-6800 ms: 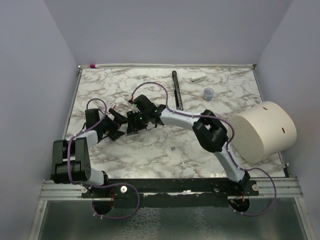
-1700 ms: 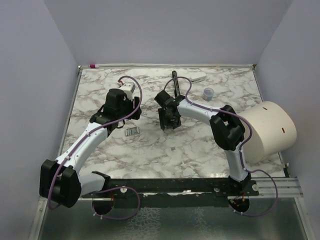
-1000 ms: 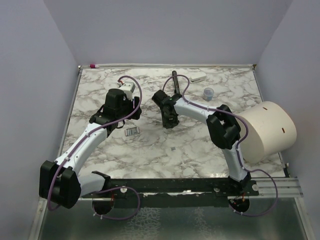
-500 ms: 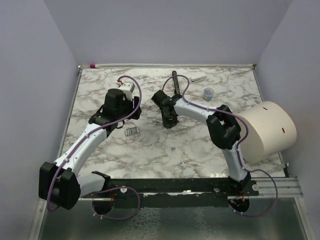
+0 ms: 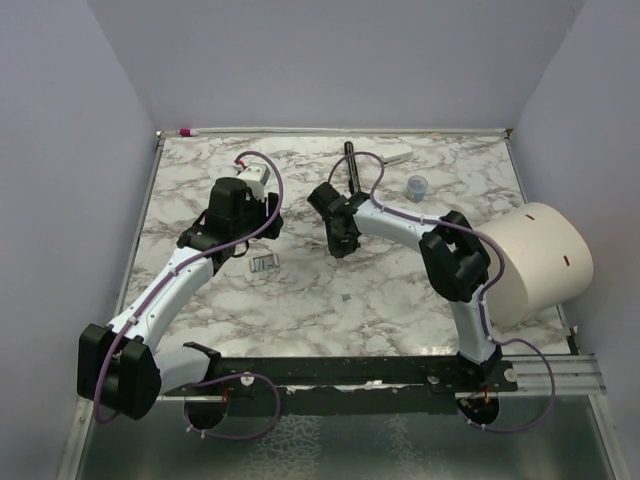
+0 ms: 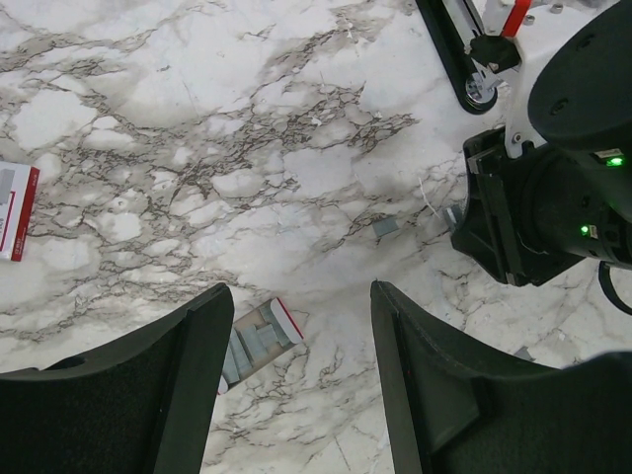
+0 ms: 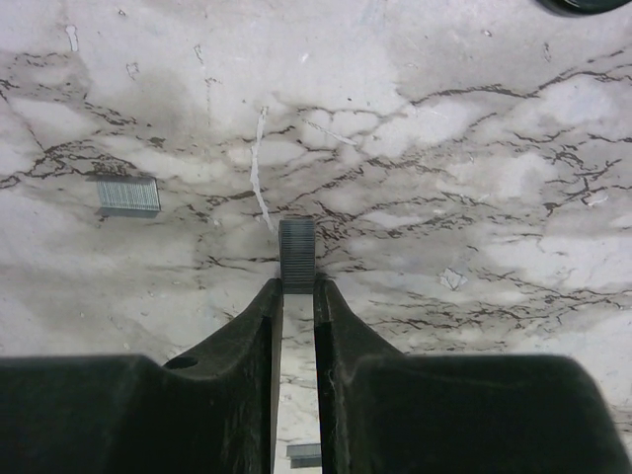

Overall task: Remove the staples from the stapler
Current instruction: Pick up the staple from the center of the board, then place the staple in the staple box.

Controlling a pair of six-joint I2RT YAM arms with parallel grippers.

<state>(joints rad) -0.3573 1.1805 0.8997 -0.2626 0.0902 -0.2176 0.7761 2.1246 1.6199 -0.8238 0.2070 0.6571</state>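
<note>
Your right hand (image 7: 296, 286) has moved well rightward, narrowly pinching a strip of staples (image 7: 296, 253) at the surface (image 7: 474, 148), the stapler (image 5: 350, 160) lying just beyond it, your left hand (image 6: 301, 291) wide and empty: extraction looks done, release pending.

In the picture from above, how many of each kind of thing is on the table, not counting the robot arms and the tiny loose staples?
Black stapler: 1
Staple box: 1
White block: 1
Small grey cup: 1
Big cream cylinder: 1
Pink-tipped thing at the back edge: 1
Total: 6
</note>
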